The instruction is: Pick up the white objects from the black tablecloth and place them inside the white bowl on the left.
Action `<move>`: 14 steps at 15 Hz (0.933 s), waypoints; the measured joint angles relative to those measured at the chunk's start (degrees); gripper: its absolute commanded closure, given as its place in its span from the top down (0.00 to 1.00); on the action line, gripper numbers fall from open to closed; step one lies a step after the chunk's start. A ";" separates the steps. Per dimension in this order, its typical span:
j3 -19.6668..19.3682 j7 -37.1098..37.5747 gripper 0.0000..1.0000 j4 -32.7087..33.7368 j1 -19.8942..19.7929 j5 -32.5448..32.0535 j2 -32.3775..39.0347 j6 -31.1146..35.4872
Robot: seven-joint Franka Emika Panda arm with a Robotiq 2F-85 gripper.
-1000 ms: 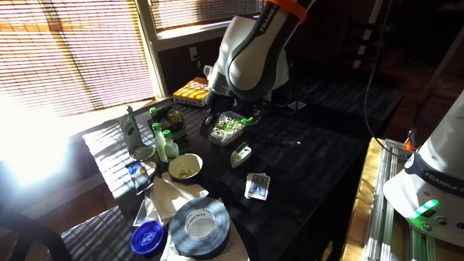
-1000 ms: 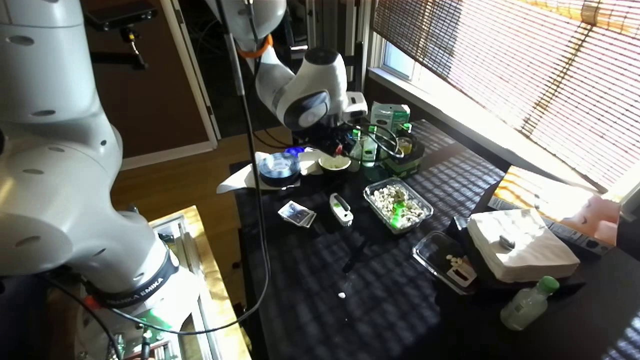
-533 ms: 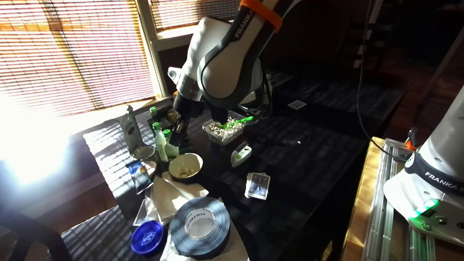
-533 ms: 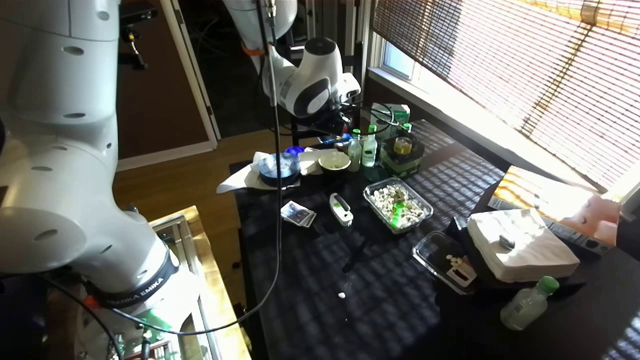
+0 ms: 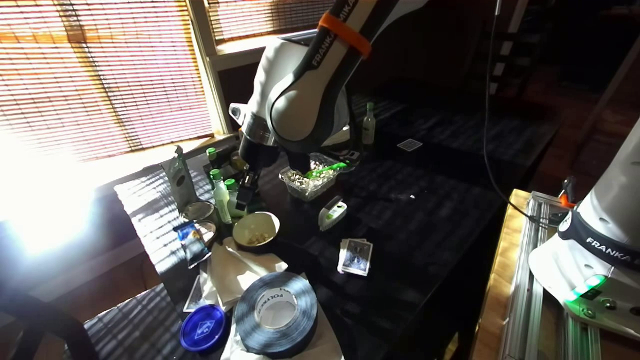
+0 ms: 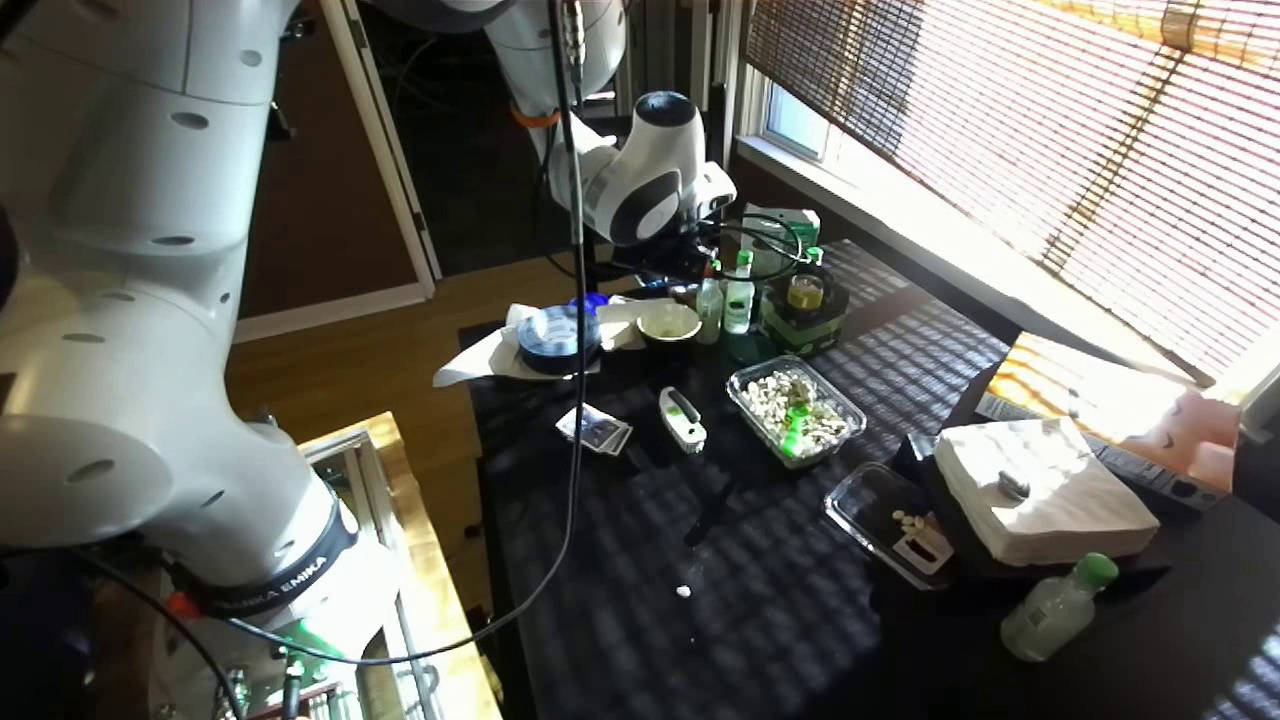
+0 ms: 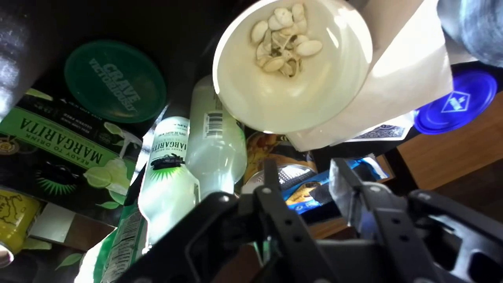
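Pincer (image 7: 303, 173): jaws part-way apart, nothing seen betw. (per wrist view). In an exterior view, white bowl (image 5: 256, 230) near, low R; white object (image 5: 412, 197) well R on black tablecloth (image 5: 410, 235), long axis indet.; next pick prob. needs swing R. Arm (image 5: 300, 115) arched over from far-R base (image 5: 590, 265), pincer down.

wht bit (image 6: 683, 591) on blk cloth (image 6: 770, 620), well apart fr bowl (image 6: 668, 318).

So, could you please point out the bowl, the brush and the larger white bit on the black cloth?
Bowl (image 7: 302, 102): in the wrist view, on a bare part of its inside.
Brush (image 5: 334, 213): in an exterior view, on the middle of its body.
White bit (image 6: 683, 591): in an exterior view, on its top.
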 measured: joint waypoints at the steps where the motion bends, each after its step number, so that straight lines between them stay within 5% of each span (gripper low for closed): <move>1: 0.10 -0.32 0.78 0.01 -0.22 0.00 -0.01 -0.20; 4: 0.03 -1.67 0.98 -0.93 -1.55 0.00 -0.61 -1.03; 7: -3.43 -1.50 1.00 -6.10 -3.57 0.02 -4.23 -1.96; 14: -22.98 5.86 1.00 -26.60 -2.33 -1.76 -18.39 2.14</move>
